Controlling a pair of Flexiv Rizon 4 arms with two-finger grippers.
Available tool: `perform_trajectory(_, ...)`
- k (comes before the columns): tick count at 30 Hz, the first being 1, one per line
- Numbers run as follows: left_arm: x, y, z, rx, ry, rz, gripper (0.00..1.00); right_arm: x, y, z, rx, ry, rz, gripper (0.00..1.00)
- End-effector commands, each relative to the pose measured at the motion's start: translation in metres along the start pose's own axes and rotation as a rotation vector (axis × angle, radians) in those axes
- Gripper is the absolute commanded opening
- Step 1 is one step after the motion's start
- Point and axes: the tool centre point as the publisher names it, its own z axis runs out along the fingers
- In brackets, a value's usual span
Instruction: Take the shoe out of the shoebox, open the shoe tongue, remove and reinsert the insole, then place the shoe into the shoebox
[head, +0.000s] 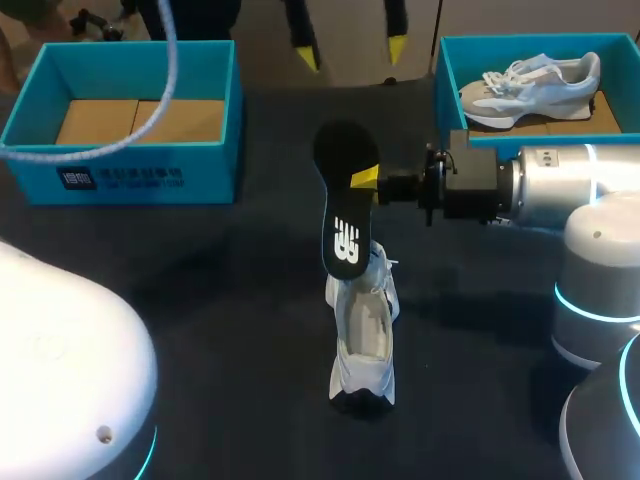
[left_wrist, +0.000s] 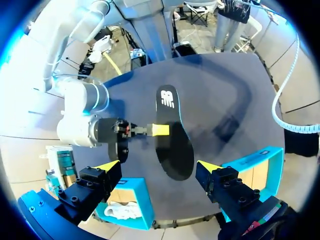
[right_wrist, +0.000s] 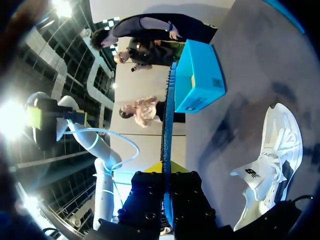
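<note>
Head view: our right gripper (head: 366, 178), on the arm from 3 o'clock, is clamped on the side edge of the thin, flat black insole (head: 343, 205), with one yellow tip showing on its face. The insole is a long, rounded shape with a white logo near its narrower end. Its long axis runs roughly 12 to 6 o'clock, broad end at 12. In the right wrist view we see it edge-on between the fingers.

At its 6 o'clock end the white lace-up shoe (head: 364, 335) sits on the dark table (head: 230, 330), lengthwise 12 to 6, opening facing up and dark-soled end at 6.

Our left gripper (head: 350, 50) hangs at 12 o'clock, fingers spread, grasping nothing.

A teal shoebox (head: 120, 175) with a brown cardboard floor sits at 10 o'clock. A second teal box (head: 520, 45) at 2 o'clock holds a grey-white sneaker (head: 530, 90).
</note>
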Motion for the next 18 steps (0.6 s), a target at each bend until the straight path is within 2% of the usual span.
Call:
perform_trajectory(1, 0.031, -0.022, 0.003, -0.083, -0.278, -0.017, 1.00, -0.001, 0.000, 0.002, -0.002, -0.001, 0.000, 0.00)
perform_trajectory(13, 0.063, -0.054, -0.007, -0.163, -0.548, -0.028, 1.00, -0.001, 0.000, 0.002, -0.002, -0.001, 0.000, 0.00)
perform_trajectory(18, 0.074, -0.061, -0.005, -0.177, -0.663, -0.019, 1.00, -0.001, 0.000, 0.002, -0.002, -0.001, 0.000, 0.00)
